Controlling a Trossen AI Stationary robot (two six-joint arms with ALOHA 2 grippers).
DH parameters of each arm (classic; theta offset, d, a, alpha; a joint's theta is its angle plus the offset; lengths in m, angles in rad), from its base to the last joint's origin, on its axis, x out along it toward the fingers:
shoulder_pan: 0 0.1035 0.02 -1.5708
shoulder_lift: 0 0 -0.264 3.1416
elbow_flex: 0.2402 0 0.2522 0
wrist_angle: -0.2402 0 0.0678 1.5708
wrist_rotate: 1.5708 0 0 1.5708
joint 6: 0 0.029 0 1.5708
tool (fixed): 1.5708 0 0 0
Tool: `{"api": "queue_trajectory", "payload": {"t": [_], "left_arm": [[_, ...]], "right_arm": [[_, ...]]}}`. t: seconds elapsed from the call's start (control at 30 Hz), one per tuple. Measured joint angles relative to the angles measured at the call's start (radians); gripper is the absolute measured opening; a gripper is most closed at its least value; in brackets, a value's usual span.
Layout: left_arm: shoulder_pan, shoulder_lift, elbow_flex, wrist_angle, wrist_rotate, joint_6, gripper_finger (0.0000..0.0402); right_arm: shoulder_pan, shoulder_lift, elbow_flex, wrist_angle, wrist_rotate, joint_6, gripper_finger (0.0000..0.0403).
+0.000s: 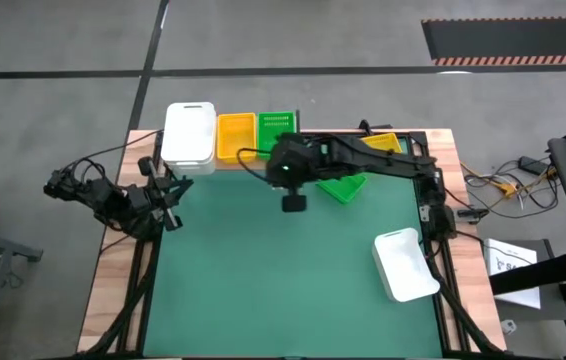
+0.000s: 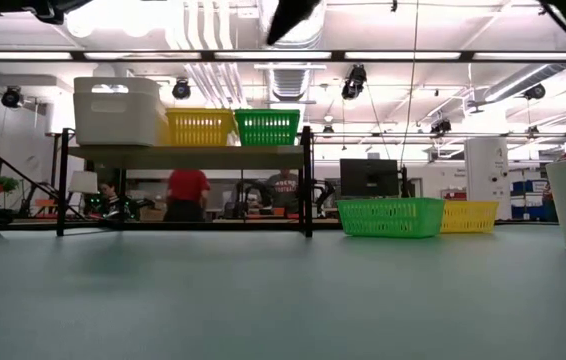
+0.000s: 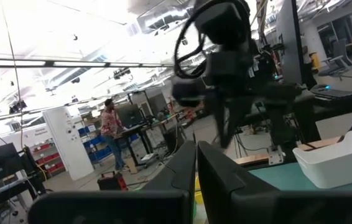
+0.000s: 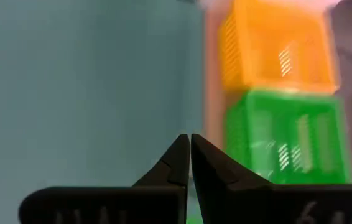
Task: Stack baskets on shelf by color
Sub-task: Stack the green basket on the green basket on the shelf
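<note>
The wooden shelf [image 1: 225, 160] stands at the table's far edge. On it sit white [image 1: 188, 133], yellow [image 1: 235, 137] and green [image 1: 278, 125] baskets side by side; the low view shows them too, white [image 2: 116, 110], yellow [image 2: 200, 127], green [image 2: 267, 126]. A green basket [image 1: 345, 186] and a yellow basket [image 1: 381, 143] rest on the table under my right arm. A white basket [image 1: 405, 263] lies on the mat near the right edge. My right gripper [image 1: 293, 203] is shut and empty, above the mat just in front of the shelf's green basket [image 4: 282, 140]. My left gripper [image 1: 175, 200] is shut and empty at the table's left.
The green mat [image 1: 263, 280] covers most of the table; its middle and near part hold nothing but the white basket. The shelf's black posts [image 2: 308, 180] stand at the far edge. People and desks show in the room behind the table.
</note>
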State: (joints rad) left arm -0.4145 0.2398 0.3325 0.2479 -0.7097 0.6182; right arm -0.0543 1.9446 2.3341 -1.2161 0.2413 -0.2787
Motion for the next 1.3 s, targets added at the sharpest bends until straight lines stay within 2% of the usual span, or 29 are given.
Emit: {"api": "queue_trajectory", "payload": {"t": [0.13, 0.3, 0.43, 0.63, 0.83, 0.93, 1.3], "left_arm": [[0.0, 0.008, 0.0, 0.017, 0.0, -0.002, 0.0001], [0.0, 0.039, 0.0, 0.077, 0.0, -0.004, 0.0001], [0.0, 0.07, 0.0, 0.115, 0.003, -0.005, 0.0001], [0.0, 0.123, 0.0, 0.191, 0.017, -0.009, 0.0001], [0.0, 0.181, 0.0, 0.287, 0.039, -0.009, 0.0001], [0.0, 0.205, 0.001, 0.318, 0.047, -0.009, 0.0001], [-0.001, 0.265, 0.002, 0.378, 0.067, -0.015, 0.0001]], "right_arm": [[0.011, -0.039, -0.048, -0.11, -0.08, 0.045, 0.0009], [0.027, -0.119, -0.238, -0.103, -0.096, 0.056, 0.0009], [0.026, -0.22, -0.46, 0.009, -0.095, 0.07, 0.0009], [0.027, -0.388, -0.791, 0.302, -0.097, 0.023, 0.0009], [0.008, -0.517, -1.034, 0.558, -0.102, -0.062, 0.0009], [0.0, -0.57, -1.114, 0.604, -0.112, -0.072, 0.0009], [-0.005, -0.754, -1.366, 0.601, -0.119, 0.023, 0.0011]]}}
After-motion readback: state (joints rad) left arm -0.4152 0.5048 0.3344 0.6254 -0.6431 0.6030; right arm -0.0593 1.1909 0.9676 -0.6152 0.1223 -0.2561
